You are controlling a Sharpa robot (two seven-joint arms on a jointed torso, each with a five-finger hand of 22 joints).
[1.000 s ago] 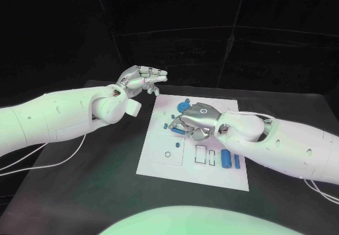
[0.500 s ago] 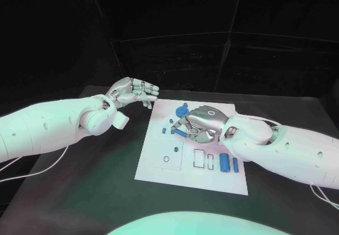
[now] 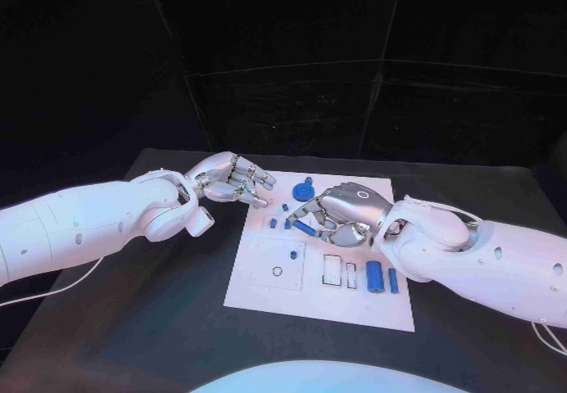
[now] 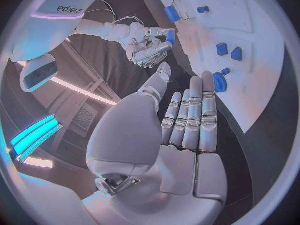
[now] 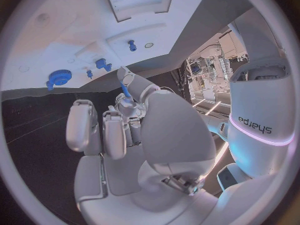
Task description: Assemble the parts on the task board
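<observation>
The word "sharpa" stands in dark letters on the white shell of the robot's body, above a glowing purple band. The same word stands on the same white shell in the left wrist view, again just above a purple band.

One task board, two hands, several blue parts.
</observation>
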